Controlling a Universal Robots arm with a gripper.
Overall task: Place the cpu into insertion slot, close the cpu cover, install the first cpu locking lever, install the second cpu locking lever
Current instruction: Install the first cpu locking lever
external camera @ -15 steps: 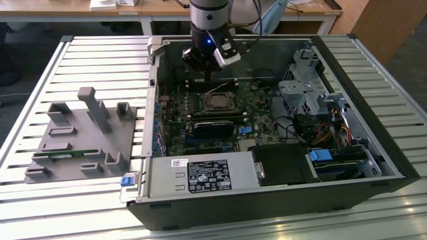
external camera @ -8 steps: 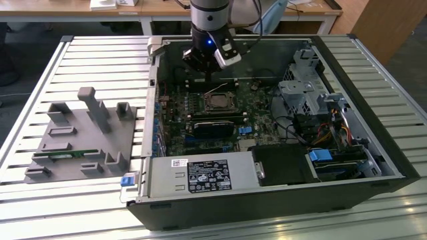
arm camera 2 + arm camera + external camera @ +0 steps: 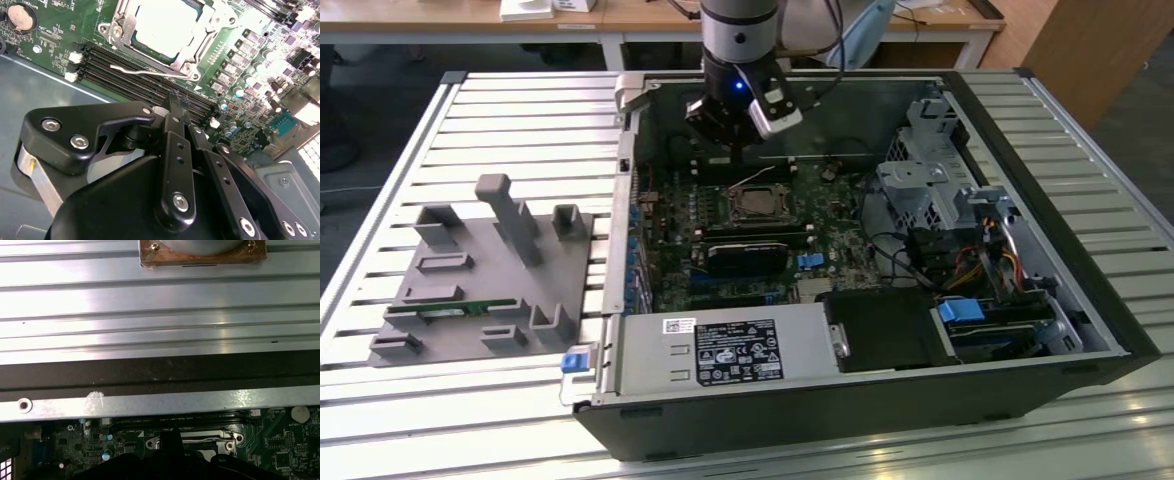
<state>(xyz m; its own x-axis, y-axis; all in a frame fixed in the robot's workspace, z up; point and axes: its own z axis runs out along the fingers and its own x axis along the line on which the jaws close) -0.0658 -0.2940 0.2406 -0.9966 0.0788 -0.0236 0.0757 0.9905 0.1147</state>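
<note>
in the second wrist view the black gripper (image 3: 176, 102) hangs empty, fingers pressed together, just beside the silvery cpu cover (image 3: 197, 50), which frames the matte square cpu (image 3: 162, 22) at frame top.

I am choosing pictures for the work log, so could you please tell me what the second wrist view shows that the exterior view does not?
The second wrist view alone gives a close look: the cpu lying in its socket, the cpu cover closed around it, a thin wire lever beside the memory slots, and a coin battery.

The exterior view alone takes in the whole computer case, the grey fixture and the slatted table.

Both show the gripper and the green motherboard.
</note>
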